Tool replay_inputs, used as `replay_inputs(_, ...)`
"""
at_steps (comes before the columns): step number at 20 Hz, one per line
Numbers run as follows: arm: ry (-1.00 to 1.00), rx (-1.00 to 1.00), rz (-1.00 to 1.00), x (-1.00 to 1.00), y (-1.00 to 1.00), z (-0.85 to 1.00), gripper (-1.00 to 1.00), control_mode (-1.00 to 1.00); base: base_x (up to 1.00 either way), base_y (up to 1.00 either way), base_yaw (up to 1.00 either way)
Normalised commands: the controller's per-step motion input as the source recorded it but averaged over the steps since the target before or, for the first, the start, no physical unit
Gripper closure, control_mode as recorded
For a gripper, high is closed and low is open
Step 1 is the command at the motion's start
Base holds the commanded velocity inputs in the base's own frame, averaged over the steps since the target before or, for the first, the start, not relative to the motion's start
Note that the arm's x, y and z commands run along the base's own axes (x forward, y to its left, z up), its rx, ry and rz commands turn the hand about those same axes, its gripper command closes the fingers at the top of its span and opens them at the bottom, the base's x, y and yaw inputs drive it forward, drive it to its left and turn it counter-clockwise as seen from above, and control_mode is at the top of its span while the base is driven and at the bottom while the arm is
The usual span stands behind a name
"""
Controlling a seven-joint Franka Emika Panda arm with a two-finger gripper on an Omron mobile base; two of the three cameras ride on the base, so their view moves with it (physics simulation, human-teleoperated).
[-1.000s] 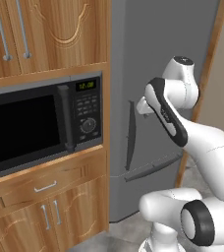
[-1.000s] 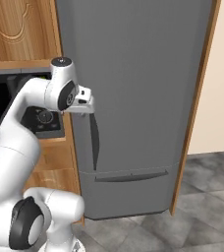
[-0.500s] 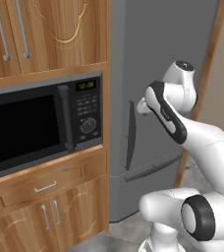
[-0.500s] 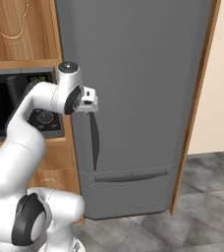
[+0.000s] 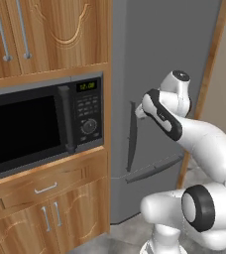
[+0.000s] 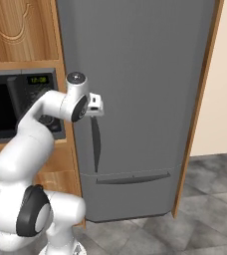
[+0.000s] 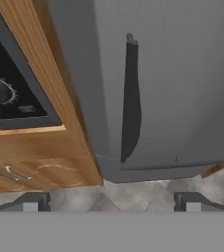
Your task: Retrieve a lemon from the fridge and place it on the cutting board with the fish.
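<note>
Grey matte fridge [image 6: 145, 99]: door is shut, so the lemon is presumed inside, unseen. Dark curved handle [image 7: 130, 98] is set at 12 o'clock ahead of the claw [image 7: 111, 202], whose jaws are spread wide, nothing held, evidently aligned for grasping it.

Tall matte grey fridge [image 6: 145, 89] stands shut, its dark curved handle [image 6: 95, 144] upright

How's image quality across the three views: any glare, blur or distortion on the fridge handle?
Left base view: flat, even light, no glare on the fridge; handle sharp, soft shadow beside it. Right base view: the same flat matte render, handle crisp. Hand view: softer, slightly blurred, steep perspective slants the fridge and handle; no glare.
</note>
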Motion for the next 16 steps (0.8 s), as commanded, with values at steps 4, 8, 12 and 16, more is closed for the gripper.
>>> replay_inputs(4,-0.04,0.00,0.00,0.33,-0.11,-0.31,-1.00,-1.00,0.00,0.00,0.00)
replay_inputs(8,-0.02,0.00,0.00,0.51,-0.01,-0.28,-1.00,-1.00,0.00,0.00,0.00)
replay_inputs(12,-0.01,0.00,0.00,0.39,0.00,-0.02,-1.00,-1.00,0.00,0.00,0.00)
replay_inputs(16,0.00,0.00,0.00,0.44,0.03,-0.02,-1.00,-1.00,0.00,0.00,0.00)
